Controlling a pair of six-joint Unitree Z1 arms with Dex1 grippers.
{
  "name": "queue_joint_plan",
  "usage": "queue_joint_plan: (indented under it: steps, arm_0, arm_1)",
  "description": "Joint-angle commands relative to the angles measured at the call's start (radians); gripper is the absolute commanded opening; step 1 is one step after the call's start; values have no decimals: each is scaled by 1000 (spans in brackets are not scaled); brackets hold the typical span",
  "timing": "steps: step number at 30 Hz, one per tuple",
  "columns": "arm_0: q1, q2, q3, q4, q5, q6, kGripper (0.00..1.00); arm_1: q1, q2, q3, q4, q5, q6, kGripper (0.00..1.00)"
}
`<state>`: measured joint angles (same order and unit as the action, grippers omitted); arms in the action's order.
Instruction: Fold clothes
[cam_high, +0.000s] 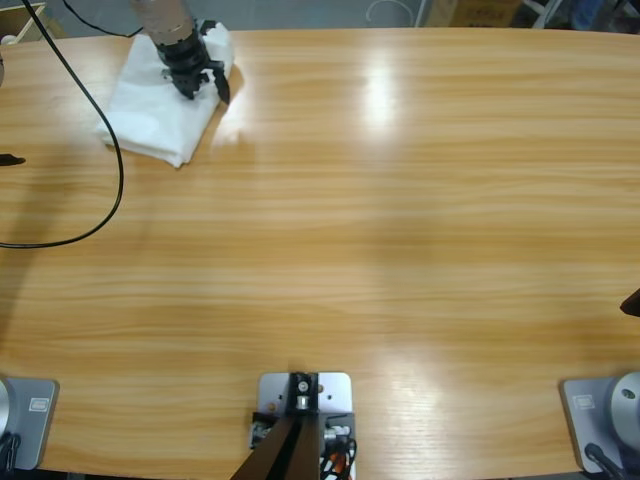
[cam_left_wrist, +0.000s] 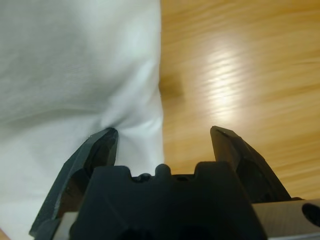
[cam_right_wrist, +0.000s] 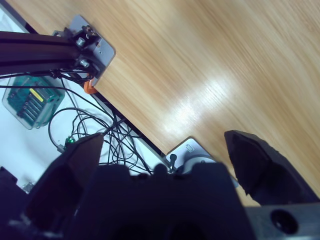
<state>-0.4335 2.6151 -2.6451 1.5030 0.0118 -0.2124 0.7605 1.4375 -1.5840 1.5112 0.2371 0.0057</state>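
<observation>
T-shirt: plain white cloth, folded into a compact, roughly 4-sided bundle with layered edges showing at its lower corner; no printed mark shows on the visible faces.

T-shirt place: far upper-left part of the table in the high view, directly under the left gripper, close to the table's back edge.

Left gripper: comes down from the top edge on a silver arm; its 2 black jaws stand apart. In the left wrist view the left gripper has 1 jaw tip pressed on the T-shirt, where the cloth puckers into small creases, while the other jaw is over bare wood. The cloth's straight edge runs between the 2 jaws.

Right gripper: jaws spread wide, nothing between them; it is held over the table's near edge, looking down at wood, a grey plate and a tangle of cables below the edge. In the high view only a dark tip shows at the right edge, well apart from the T-shirt.

Edges and open room: to the right of the left gripper and toward the near side, the wooden surface is bare and broad. A black cable loops across the table just beside the T-shirt's left side.

Writing: none can be read; a green box with a yellow strip sits beyond the table edge in the right wrist view, its markings too small to tell.
</observation>
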Motion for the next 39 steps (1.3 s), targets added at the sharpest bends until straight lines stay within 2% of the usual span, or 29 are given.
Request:
queue_joint_plan:
  steps: [1, 7, 11, 24, 39]
  arm_0:
    - [43, 49, -270, 160, 110, -57, 724]
    - [115, -4, -93, 159, 119, -107, 724]
    - [129, 3, -79, 158, 119, -137, 724]
    - [184, 26, 112, 157, 134, -195, 724]
    - [375, -31, 231, 154, 179, -209, 724]
  arm_1:
    - [12, 12, 26, 96, 11, -12, 1000]
    - [12, 13, 21, 96, 11, -11, 1000]
    - [12, 10, 21, 98, 11, -10, 1000]
    - [12, 17, 21, 100, 10, -12, 1000]
    - [12, 27, 13, 101, 8, -17, 1000]
